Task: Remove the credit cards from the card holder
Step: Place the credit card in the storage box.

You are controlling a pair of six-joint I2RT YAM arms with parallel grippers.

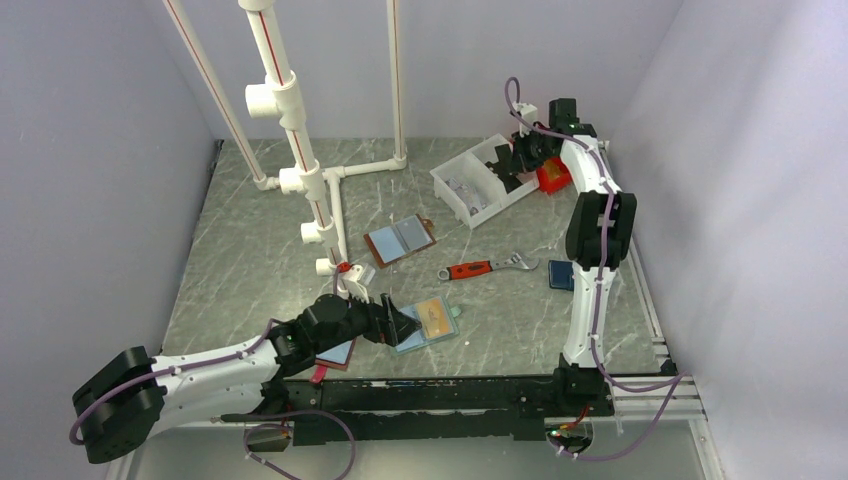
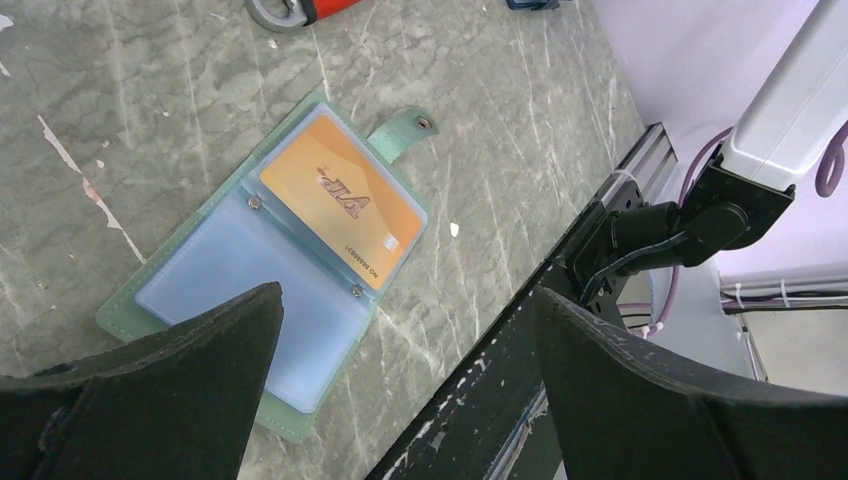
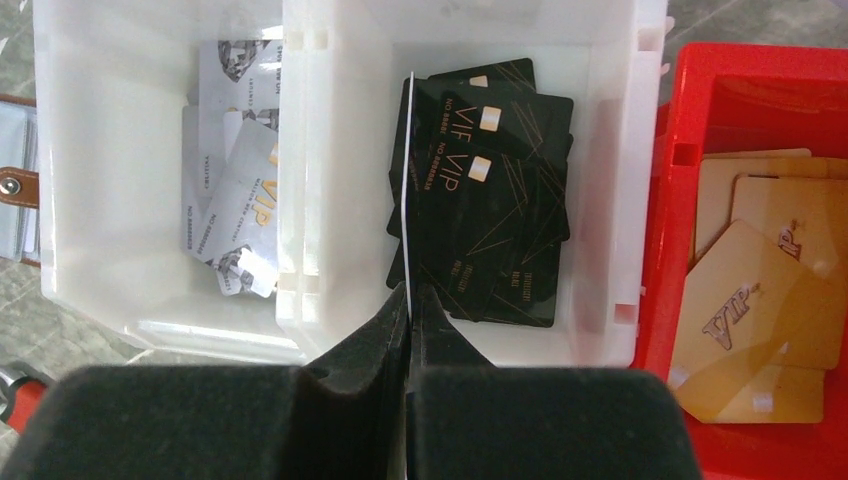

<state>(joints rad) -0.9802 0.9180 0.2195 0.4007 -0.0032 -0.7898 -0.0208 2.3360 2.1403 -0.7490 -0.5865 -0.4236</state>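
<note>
Left end effector (image 2: 405,295) apart, card holder (image 2: 210,280) holds orange card (image 2: 340,210), right end effector (image 3: 410,292) clamps thin card (image 3: 408,180) over black-card bin (image 3: 610,200).

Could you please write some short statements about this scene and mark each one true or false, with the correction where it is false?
1. The left gripper is open above the card holder. True.
2. The card holder is folded shut. False: it lies open, with an orange-gold card in one panel.
3. The white bin holds black cards in one compartment and silver cards in the other. True.
4. The red bin holds black cards. False: it holds gold cards.
5. The right gripper is wide open. False: it is shut on a thin card, seen edge-on.
</note>
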